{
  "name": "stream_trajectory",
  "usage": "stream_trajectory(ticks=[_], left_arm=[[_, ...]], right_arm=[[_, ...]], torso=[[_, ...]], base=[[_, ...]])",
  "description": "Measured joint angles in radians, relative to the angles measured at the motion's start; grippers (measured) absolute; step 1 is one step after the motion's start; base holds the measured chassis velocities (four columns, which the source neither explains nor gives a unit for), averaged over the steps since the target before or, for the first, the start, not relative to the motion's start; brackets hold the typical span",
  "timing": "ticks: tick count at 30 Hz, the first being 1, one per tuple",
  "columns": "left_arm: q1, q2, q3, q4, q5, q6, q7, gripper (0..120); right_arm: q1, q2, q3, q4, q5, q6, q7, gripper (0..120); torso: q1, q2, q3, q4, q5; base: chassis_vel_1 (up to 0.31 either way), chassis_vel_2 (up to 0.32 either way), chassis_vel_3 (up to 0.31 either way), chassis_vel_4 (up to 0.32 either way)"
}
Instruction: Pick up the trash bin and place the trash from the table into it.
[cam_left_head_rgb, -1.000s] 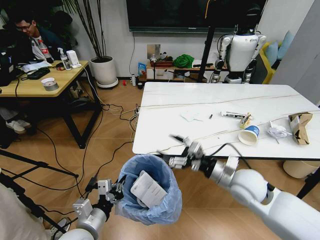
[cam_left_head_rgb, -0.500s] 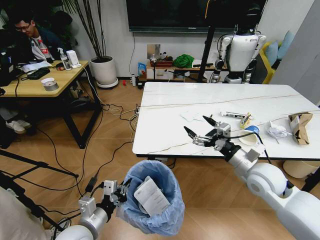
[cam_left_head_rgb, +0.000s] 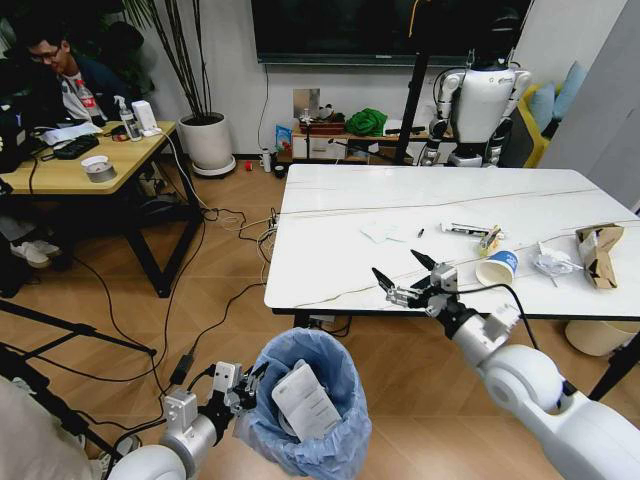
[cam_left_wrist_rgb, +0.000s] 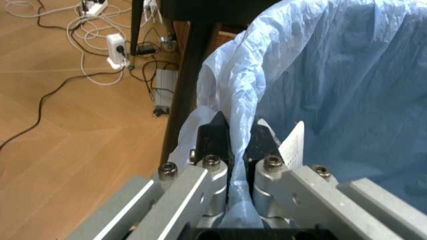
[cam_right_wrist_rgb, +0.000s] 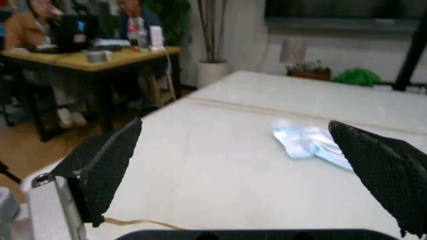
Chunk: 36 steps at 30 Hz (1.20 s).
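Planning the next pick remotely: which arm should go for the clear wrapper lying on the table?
Right. The right gripper hovers open over the table, facing the clear wrapper. The left gripper is clamped on the trash bin rim, holding it below the table edge, so it is likely not free.

Your left gripper (cam_left_head_rgb: 243, 383) sits low at your left, fingers (cam_left_wrist_rgb: 215, 140) pinched together, while your right gripper (cam_left_head_rgb: 404, 276) reaches forward, jaws spread wide, over the table's (cam_left_head_rgb: 330, 255) near edge.

One trash bin (cam_left_head_rgb: 310, 415), one table (cam_left_head_rgb: 330, 250), one paper cup (cam_left_head_rgb: 497, 268), one brown paper bag (cam_left_head_rgb: 599, 250), two hands.
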<state>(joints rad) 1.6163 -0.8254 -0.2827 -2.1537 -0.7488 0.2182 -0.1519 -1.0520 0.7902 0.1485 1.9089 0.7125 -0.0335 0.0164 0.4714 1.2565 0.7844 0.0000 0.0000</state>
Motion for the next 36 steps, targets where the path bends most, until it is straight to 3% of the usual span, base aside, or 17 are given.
stream_trajectory(ticks=[5, 16, 21, 29, 36], left_arm=[[0.018, -0.019, -0.019, -0.023, 0.001, 0.000, 0.001, 0], [0.026, -0.048, 0.000, -0.015, 0.018, 0.002, 0.002, 0], [0.024, -0.055, -0.007, -0.019, 0.014, 0.004, 0.001, 0], [0.030, -0.046, -0.024, -0.037, 0.004, 0.007, -0.001, 0], [0.040, -0.052, -0.038, -0.045, 0.004, 0.007, 0.000, 0]], right_arm=[[0.141, 0.032, -0.080, -0.130, 0.063, -0.076, 0.124, 100], [0.395, 0.073, -0.221, -0.343, 0.108, -0.198, 0.170, 100], [0.512, 0.145, -0.314, -0.491, 0.096, -0.246, 0.184, 100], [0.599, 0.233, -0.342, -0.635, 0.046, -0.256, 0.160, 100], [0.690, 0.373, -0.347, -0.807, -0.004, -0.244, 0.145, 100]], torso=[[0.000, 0.000, 0.000, 0.0001, 0.0001], [0.000, 0.000, 0.000, 0.0001, -0.0005], [0.000, 0.000, 0.000, 0.0000, -0.0003], [0.000, 0.000, 0.000, -0.0001, -0.0002], [0.000, 0.000, 0.000, 0.0003, -0.0001]], base=[[0.000, 0.000, 0.000, 0.000], [0.000, 0.000, 0.000, 0.000], [0.000, 0.000, 0.000, 0.000], [0.000, 0.000, 0.000, 0.000], [0.000, 0.000, 0.000, 0.000]])
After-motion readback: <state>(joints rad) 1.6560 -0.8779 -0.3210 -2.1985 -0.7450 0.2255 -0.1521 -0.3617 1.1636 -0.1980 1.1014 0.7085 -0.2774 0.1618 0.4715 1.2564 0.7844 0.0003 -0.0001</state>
